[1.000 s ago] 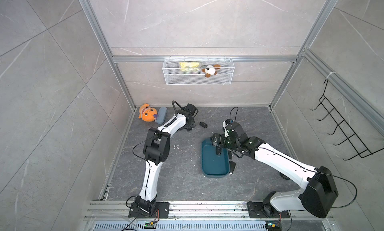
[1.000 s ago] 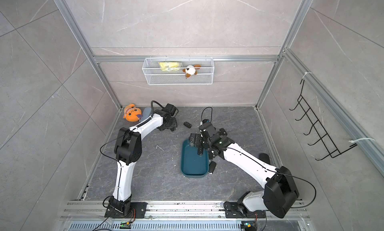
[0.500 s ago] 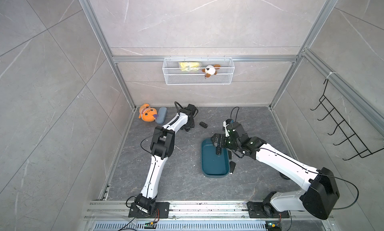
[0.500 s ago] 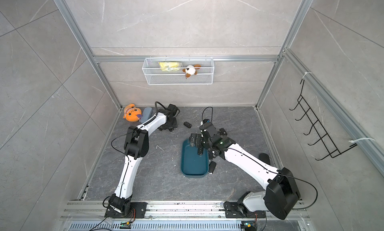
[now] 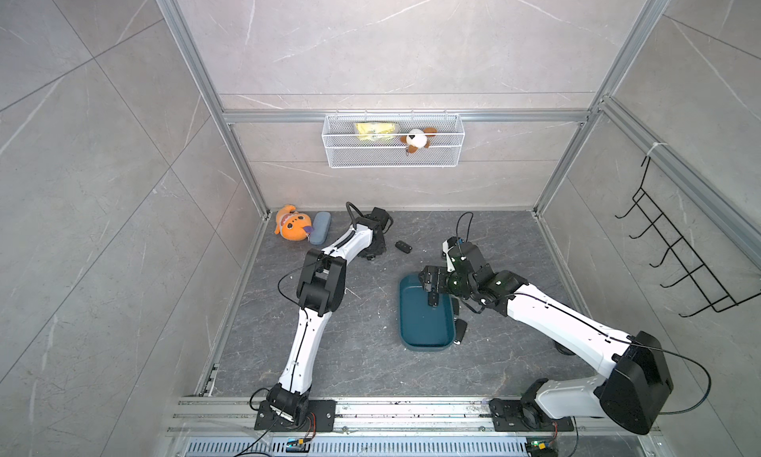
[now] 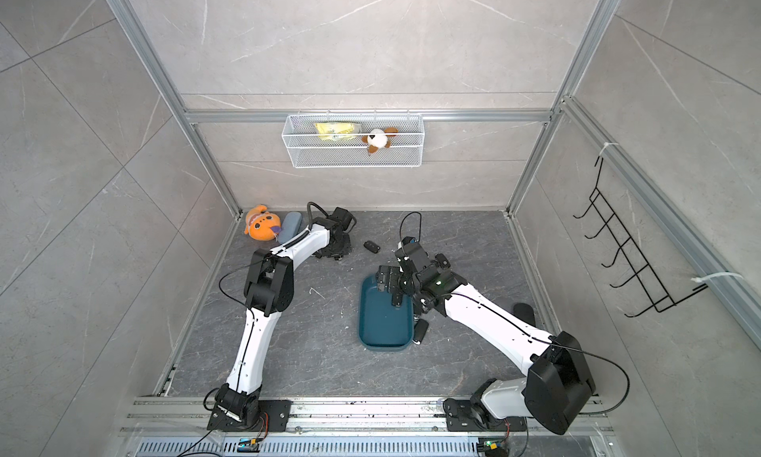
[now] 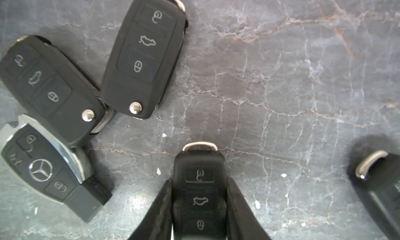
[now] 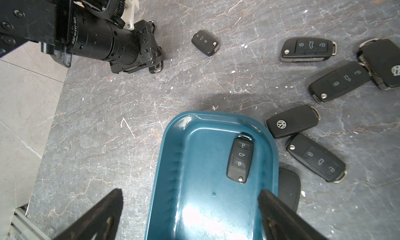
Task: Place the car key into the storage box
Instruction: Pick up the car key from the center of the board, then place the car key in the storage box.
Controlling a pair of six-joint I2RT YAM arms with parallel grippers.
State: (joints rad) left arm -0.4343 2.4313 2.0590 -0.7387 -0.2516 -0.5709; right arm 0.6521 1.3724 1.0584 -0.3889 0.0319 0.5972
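Black car key [image 7: 199,169] sits clamped in my left gripper [image 7: 199,184]; my right gripper [image 8: 190,193] hangs wide over the teal storage box [image 8: 171,141], a second key [image 8: 240,161] inside.

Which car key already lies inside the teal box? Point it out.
The three-button key lying buttons-up inside the teal box, close to one wall. Every other key is outside it.

Bare grey surface [image 5: 362,311] lies open between the left tool [image 5: 370,256] and the teal storage box [image 5: 422,325]. Loose key fobs [image 8: 316,157] crowd the box's right side. One flip key fob [image 8: 239,161] occupies the box's far end; the rest is free.
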